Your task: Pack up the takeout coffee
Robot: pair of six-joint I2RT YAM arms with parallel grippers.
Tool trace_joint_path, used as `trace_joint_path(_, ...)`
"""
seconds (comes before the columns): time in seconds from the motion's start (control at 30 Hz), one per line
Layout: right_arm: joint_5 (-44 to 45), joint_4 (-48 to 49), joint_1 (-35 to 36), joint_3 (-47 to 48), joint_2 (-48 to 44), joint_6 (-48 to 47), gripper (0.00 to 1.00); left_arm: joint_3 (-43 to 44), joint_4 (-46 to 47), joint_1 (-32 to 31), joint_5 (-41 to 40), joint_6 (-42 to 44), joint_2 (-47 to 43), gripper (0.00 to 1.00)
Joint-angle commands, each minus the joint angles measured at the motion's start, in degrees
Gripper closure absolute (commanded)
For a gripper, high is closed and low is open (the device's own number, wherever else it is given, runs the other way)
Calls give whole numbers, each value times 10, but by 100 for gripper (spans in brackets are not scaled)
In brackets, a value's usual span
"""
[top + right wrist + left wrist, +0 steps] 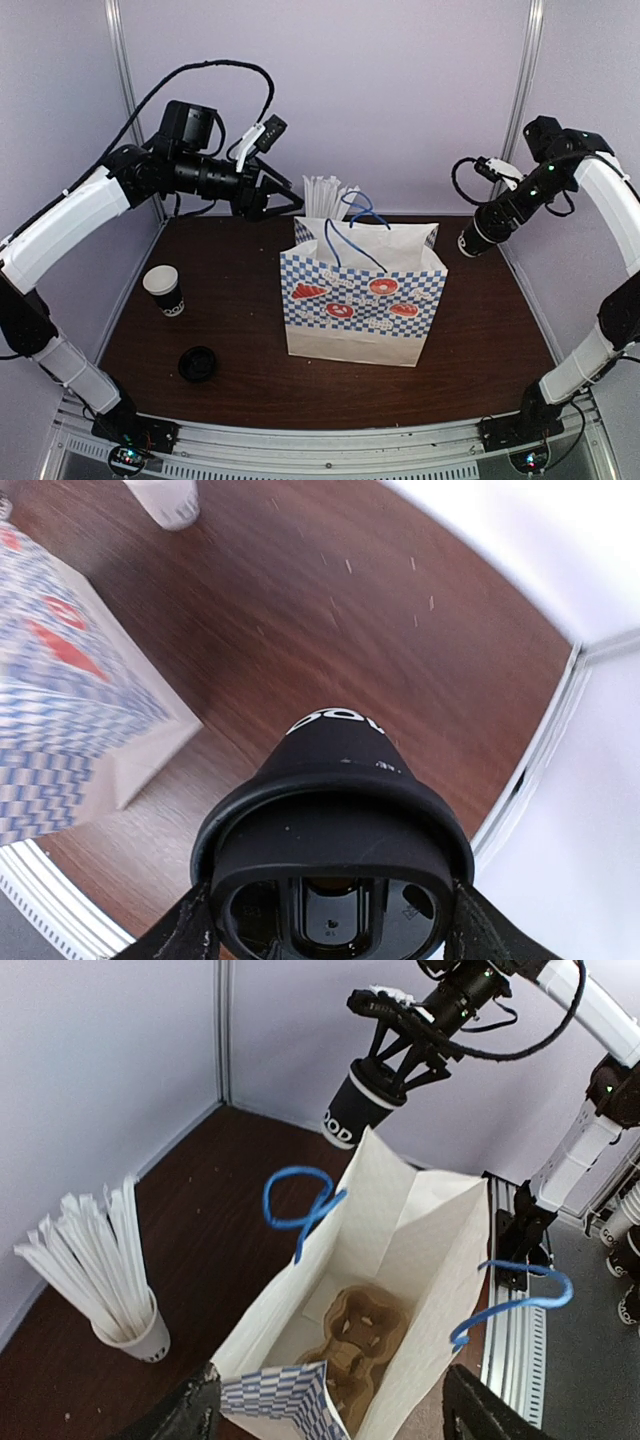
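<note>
The takeout coffee [335, 780], a black lidded cup with white lettering, hangs in the air right of the bag, with my right gripper [330, 930] shut on its lid end. From above, the takeout coffee [468, 243] tilts down from the right gripper [481, 231] over the table's back right. In the left wrist view the takeout coffee [362, 1102] hangs beyond the bag's far rim. The checkered paper bag [362, 292] stands open mid-table. My left gripper [282, 204] hovers open at its back left corner. Inside the bag [420, 1240] lies a brown cardboard cup carrier [357, 1340].
A lidless black cup with a white rim [164, 290] stands at the left, and a loose black lid [197, 363] lies nearer the front. A white cup of white straws [105, 1270] stands behind the bag. The bag's blue handles [300, 1198] stick up.
</note>
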Motion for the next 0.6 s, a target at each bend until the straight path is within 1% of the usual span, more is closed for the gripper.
trace_joint_path(0.0,-63,6,33,36,-46,21,39,89,-43,-22,46,45,50,24)
trace_joint_path(0.1,-91,17,58,65,-69,24,40,161,-95,-40,18,75,111,24)
trace_joint_path(0.17,-101,30,78,76,-85,28,40,215,-134,-41,2,91,150,26)
trace_joint_path(0.23,-107,39,100,88,-98,31,40,250,-163,-41,-6,112,180,29)
trace_joint_path(0.33,-114,56,124,100,-111,44,41,289,-192,-41,-13,135,219,33)
trace_joint_path(0.47,-147,57,140,120,-114,57,41,342,-220,-42,-15,150,271,39)
trace_joint_path(0.57,-165,54,150,122,-114,59,41,361,-223,-42,-22,159,294,44)
